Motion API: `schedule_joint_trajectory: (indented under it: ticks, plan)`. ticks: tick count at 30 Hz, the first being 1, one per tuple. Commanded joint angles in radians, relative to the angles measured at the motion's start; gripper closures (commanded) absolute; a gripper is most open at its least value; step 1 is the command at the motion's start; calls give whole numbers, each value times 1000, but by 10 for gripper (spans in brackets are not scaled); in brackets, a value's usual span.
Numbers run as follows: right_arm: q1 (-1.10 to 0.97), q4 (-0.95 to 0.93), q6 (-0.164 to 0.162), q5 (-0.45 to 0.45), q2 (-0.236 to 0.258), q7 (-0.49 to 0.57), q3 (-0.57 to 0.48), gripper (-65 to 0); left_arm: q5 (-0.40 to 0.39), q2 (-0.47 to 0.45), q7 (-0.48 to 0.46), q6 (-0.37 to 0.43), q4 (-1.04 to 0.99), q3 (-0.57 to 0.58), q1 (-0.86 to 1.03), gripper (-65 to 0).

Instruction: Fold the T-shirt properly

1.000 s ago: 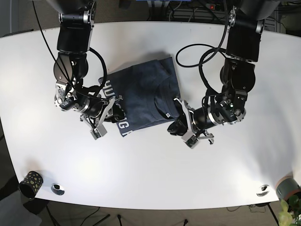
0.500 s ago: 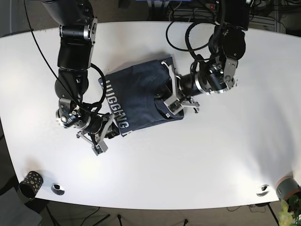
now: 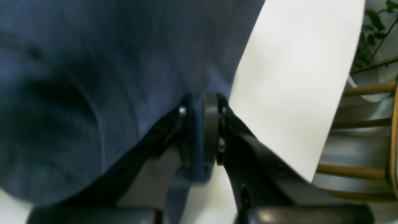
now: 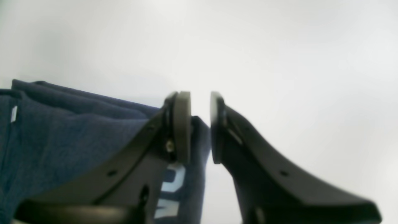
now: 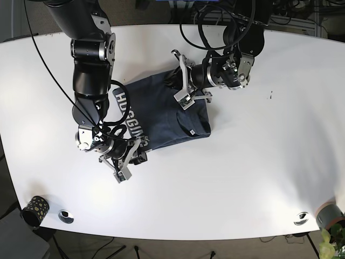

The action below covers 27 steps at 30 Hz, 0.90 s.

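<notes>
The dark blue T-shirt (image 5: 161,110) lies folded in the middle of the white table (image 5: 259,178), white lettering along its left side. My left gripper (image 5: 183,89) is at the shirt's far right corner. In the left wrist view it (image 3: 196,130) is shut and empty over the blue cloth (image 3: 93,77). My right gripper (image 5: 133,158) sits at the shirt's near left corner. In the right wrist view its pads (image 4: 182,124) stand a narrow gap apart, and the cloth corner (image 4: 200,140) with lettering fills the lower part of that gap.
A small patterned cup (image 5: 32,210) and a round metal fitting (image 5: 66,216) sit at the table's front left corner. Another fitting (image 5: 301,218) is at the front right. Past the table edge in the left wrist view stands a wooden chair (image 3: 367,130).
My left arm has swung from the shirt's near right side up to its far right corner. My right gripper slid slightly toward the front, staying at the near left corner.
</notes>
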Motion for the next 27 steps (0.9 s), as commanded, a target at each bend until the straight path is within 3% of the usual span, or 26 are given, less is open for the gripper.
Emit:
schedule_joint_trajectory:
  ticks: [1,6,11,15,20,27]
  plan:
    - [21,11,6,19,4,27,1,-97,-17,-9,-23,-2,-16,-21,-54,-42]
    - [-38,13,6,24,6,45,1,-95,-22,-46,-33,-2,-151,-131,-151,-42]
    - [-101,28,6,27,6,56,1,-94,-16,-92,-36,-2,-282,-161,-270,-42]
    - [-194,158,6,27,1,40,1,-94,-14,-132,-41,-2,-406,-162,-369,-42]
    - [-309,384,6,28,-28,-72,0,-94,-19,-194,-130,-2,-526,-158,-476,-42]
    - [-431,577,6,28,-62,-151,-48,-94,-22,-235,-136,-2,-524,-165,-577,-42]
